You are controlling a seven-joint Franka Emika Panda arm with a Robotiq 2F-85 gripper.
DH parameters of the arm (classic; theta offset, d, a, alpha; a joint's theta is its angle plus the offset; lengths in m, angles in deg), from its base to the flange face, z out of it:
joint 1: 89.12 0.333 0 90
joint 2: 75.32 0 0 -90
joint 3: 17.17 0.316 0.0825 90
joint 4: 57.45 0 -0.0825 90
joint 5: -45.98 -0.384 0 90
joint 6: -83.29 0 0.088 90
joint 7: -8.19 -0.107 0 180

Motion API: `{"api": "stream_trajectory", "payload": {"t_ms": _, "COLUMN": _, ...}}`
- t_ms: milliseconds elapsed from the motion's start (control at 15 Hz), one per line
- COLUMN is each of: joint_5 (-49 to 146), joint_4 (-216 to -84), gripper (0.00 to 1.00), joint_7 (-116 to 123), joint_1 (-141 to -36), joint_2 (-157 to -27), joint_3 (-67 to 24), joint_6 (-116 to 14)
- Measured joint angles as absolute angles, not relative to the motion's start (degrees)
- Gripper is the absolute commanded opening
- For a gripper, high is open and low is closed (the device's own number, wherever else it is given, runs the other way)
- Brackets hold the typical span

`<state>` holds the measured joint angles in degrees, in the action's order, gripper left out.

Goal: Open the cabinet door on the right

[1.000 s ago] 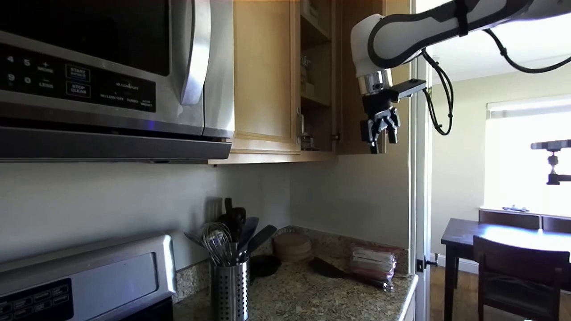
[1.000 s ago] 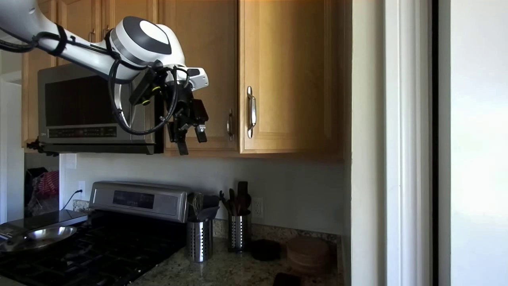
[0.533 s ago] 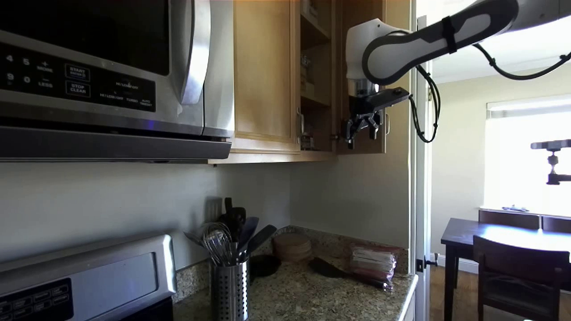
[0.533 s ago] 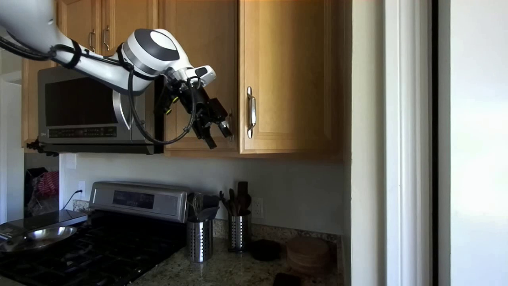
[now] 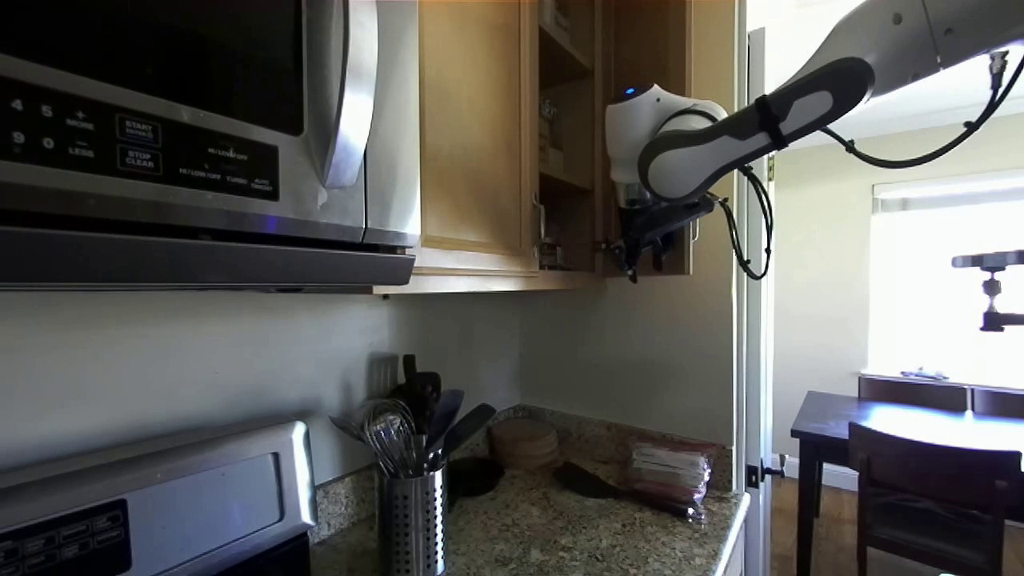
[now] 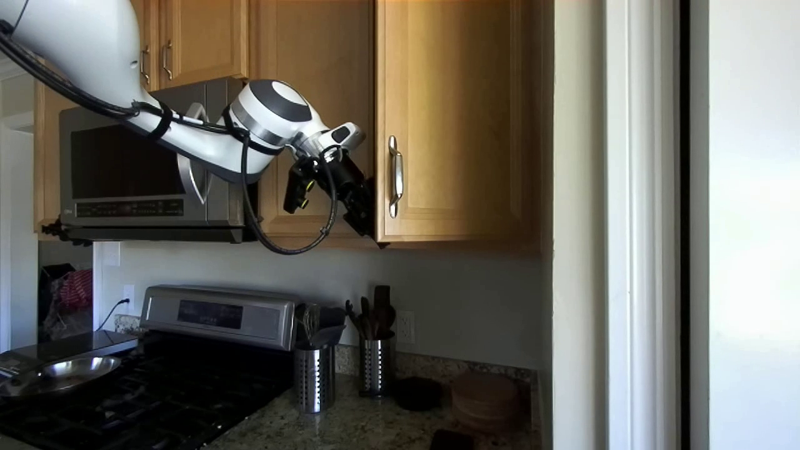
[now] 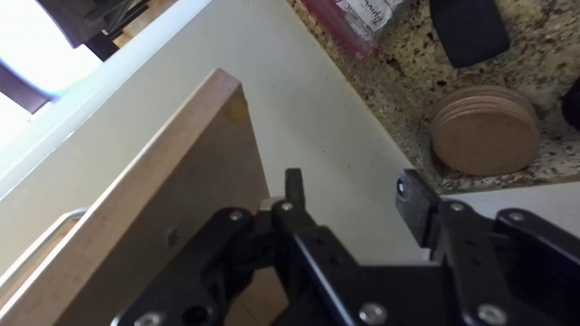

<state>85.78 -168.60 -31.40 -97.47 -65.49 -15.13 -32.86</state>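
The cabinet door (image 6: 459,125) is a tan wood panel that stands swung out from the cabinet, with its metal bar handle (image 6: 395,177) low on its left edge. In an exterior view its inner face (image 5: 650,48) shows beside the open shelves. My gripper (image 5: 645,270) is open and empty at the door's lower inner side. In an exterior view the gripper (image 6: 370,230) is left of the door's edge, its tips partly hidden behind it. In the wrist view the door (image 7: 195,158) is left of the gripper (image 7: 350,175), its inner face toward the left finger; I cannot tell whether they touch.
The twin wood door (image 5: 478,120) and the microwave (image 5: 160,104) are to the left. Open shelves (image 5: 566,172) lie behind the gripper. Below are the counter (image 5: 528,528), a steel utensil holder (image 5: 412,520), round wooden boards (image 5: 524,442) and a plastic packet (image 5: 670,472).
My arm has moved toward the right-hand door, tilting the gripper. The gripper has gone from in front of the left door to the inner side of the open door. The door has not moved.
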Motion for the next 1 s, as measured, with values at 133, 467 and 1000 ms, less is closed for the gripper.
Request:
{"api": "stream_trajectory", "payload": {"t_ms": 133, "joint_5": 90.0, "joint_4": -168.3, "gripper": 0.14, "joint_7": -35.3, "joint_1": -97.5, "joint_2": -66.0, "joint_3": -15.4, "joint_6": -32.8}}
{"api": "stream_trajectory", "payload": {"t_ms": 467, "joint_5": 99.6, "joint_4": -168.1, "gripper": 0.03, "joint_7": -43.5, "joint_1": -97.6, "joint_2": -66.3, "joint_3": -17.3, "joint_6": -32.2}}
{"api": "stream_trajectory", "payload": {"t_ms": 1000, "joint_5": 108.9, "joint_4": -168.1, "gripper": 0.30, "joint_7": -49.8, "joint_1": -98.3, "joint_2": -68.1, "joint_3": -21.6, "joint_6": -25.2}}
